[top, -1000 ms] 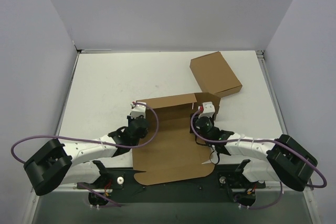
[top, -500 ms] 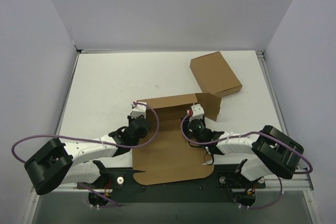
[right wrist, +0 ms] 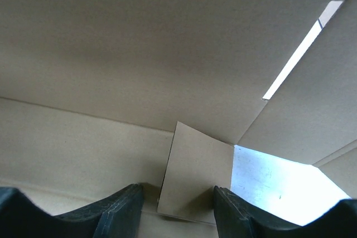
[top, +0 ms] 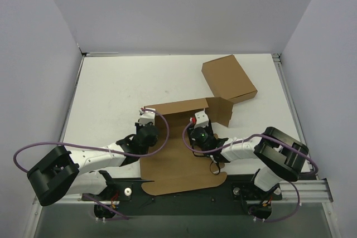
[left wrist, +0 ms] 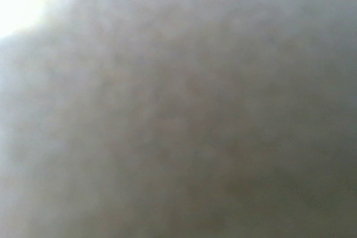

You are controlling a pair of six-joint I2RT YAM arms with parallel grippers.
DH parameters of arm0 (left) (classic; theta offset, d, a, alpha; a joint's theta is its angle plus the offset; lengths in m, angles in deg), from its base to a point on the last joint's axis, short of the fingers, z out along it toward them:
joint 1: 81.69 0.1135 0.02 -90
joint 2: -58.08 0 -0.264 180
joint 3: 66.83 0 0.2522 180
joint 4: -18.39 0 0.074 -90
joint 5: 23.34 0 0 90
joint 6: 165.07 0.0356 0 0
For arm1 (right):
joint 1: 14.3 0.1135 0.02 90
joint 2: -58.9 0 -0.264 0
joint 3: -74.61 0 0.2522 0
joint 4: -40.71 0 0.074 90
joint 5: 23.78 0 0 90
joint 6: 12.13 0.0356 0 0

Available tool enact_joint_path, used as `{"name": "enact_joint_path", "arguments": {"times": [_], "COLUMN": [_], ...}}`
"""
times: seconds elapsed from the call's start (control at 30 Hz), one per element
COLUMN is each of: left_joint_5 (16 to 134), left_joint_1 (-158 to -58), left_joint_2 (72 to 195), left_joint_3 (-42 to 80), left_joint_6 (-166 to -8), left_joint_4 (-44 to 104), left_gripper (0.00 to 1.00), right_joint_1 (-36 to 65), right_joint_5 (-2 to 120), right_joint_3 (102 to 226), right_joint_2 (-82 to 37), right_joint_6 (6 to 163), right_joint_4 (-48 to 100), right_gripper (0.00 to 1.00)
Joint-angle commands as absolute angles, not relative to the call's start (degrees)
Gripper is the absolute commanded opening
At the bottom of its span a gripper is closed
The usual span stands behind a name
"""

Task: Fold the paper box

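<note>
White table [top: 111, 87], paper box [top: 178, 165] near front, carton [top: 228, 79] far rt

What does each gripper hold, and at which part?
The right gripper is open, empty. The left gripper sits at the far-left corner of the paper box; hold unclear.

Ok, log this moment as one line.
paper box: back flap raised; left gripper: at its left corner, jaws unclear; right gripper: open over inner panel

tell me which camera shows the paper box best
The top external view: it shows most of the paper box, its flat panel, the raised far wall and the right-hand flap. The right wrist view shows only a close-up of its inside, with creased panels, a small tab and a bright slit. The left wrist view is a blur.
</note>
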State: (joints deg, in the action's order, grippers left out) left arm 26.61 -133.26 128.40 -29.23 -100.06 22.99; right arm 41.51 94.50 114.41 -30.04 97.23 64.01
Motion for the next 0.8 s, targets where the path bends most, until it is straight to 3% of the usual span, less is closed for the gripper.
{"name": "enact_joint_path", "arguments": {"times": [0.0,0.1,0.33,0.53,0.77], "left_joint_5": [32.8,33.4,37.7,39.5,40.5], "left_joint_1": [-133.7,-133.1,-127.7,-123.8,-122.8], "left_joint_2": [129.4,129.5,129.5,128.3,126.0], "left_joint_3": [-27.8,-27.4,-25.8,-24.9,-26.8], "left_joint_6": [-101.0,-101.3,-100.7,-98.4,-97.2], "left_joint_4": [22.8,23.8,26.5,28.6,27.1], "left_gripper": [0.29,0.29,0.29,0.29,0.29], "right_joint_1": [43.5,43.6,45.2,48.1,41.8], "right_joint_5": [86.9,85.0,81.4,69.5,75.5], "right_joint_3": [114.7,113.9,116.0,129.5,144.2], "right_joint_2": [-32.2,-30.4,-17.4,-0.3,7.5], "right_joint_6": [102.1,102.7,103.3,101.4,102.2], "right_joint_4": [62.7,62.5,52.5,28.3,6.7], "right_gripper": [0.54,0.64,0.74,0.75,0.82]}}
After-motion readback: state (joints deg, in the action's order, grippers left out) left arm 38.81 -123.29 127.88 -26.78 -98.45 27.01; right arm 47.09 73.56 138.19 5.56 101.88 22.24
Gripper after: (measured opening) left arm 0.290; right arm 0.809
